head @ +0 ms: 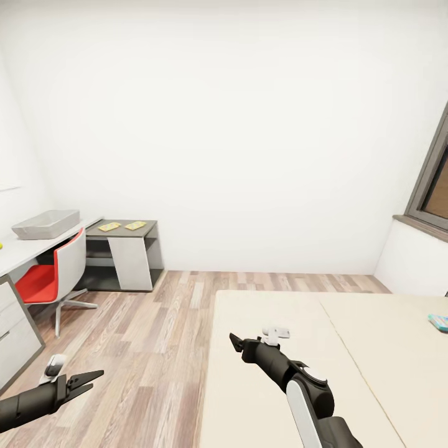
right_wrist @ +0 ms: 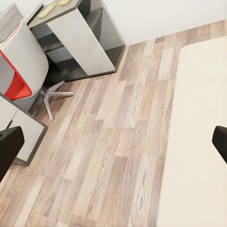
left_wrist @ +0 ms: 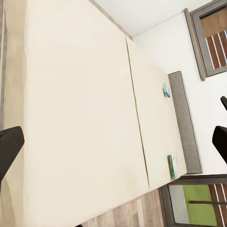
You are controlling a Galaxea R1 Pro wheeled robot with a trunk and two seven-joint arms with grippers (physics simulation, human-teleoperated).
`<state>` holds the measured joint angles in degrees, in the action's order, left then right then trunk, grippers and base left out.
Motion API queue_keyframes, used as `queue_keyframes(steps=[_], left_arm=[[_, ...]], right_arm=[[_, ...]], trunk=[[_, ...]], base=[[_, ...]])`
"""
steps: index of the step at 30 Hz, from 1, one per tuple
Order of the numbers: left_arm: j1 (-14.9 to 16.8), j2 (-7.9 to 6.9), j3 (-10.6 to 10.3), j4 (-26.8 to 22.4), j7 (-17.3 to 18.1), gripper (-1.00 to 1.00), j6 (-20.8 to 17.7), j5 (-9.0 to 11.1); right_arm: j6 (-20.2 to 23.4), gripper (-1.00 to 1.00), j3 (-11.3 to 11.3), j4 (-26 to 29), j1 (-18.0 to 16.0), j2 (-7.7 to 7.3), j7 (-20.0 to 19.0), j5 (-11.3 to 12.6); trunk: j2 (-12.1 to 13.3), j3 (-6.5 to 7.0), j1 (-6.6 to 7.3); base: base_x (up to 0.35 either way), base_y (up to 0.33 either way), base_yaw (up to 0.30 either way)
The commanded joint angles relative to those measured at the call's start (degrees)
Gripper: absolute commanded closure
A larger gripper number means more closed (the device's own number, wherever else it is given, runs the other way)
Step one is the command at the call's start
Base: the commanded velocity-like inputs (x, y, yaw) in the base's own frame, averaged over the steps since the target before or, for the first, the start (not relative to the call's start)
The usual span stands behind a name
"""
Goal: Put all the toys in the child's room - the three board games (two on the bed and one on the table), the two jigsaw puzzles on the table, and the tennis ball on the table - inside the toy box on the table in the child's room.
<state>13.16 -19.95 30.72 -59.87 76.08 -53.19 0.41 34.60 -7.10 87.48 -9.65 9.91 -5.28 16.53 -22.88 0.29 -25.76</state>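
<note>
The wide beige two-part bed [head: 323,348] fills the lower right of the head view; a blue board game box [head: 439,322] lies at its right edge. The pale grey-white table [head: 25,249] at left carries the shallow grey toy box [head: 46,224]. Both black grippers, left [head: 87,381] and right [head: 235,342], are spread and empty.

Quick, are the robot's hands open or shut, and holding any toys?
Left gripper: open, holding nothing.
Right gripper: open, holding nothing.
</note>
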Motion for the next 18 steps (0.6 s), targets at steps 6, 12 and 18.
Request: queue_keyframes(steps=[6, 12, 18], left_arm=[[0.02, 0.00, 0.04, 0.03, 0.13, -1.00, -0.60, 0.03], [0.37, 1.95, -0.38, 0.10, -0.29, -1.00, 1.20, -0.06], [0.37, 3.88, -0.41, 0.10, -0.28, -1.00, 1.80, -0.23]], right_arm=[[0.22, -1.00, 0.07, 0.05, -0.02, 0.03, -0.17, -0.03], [-1.71, -1.00, 0.05, -1.89, -0.10, 0.09, -0.06, 0.01], [-2.34, -1.00, 0.14, -3.13, -0.18, 0.09, -0.01, -0.11]], trunk=[[-0.04, -0.02, -0.02], [-0.04, -0.02, -0.02], [-0.04, -0.02, -0.02]], base=[[0.000, 0.000, 0.000], [0.000, 0.000, 0.000], [0.000, 0.000, 0.000]])
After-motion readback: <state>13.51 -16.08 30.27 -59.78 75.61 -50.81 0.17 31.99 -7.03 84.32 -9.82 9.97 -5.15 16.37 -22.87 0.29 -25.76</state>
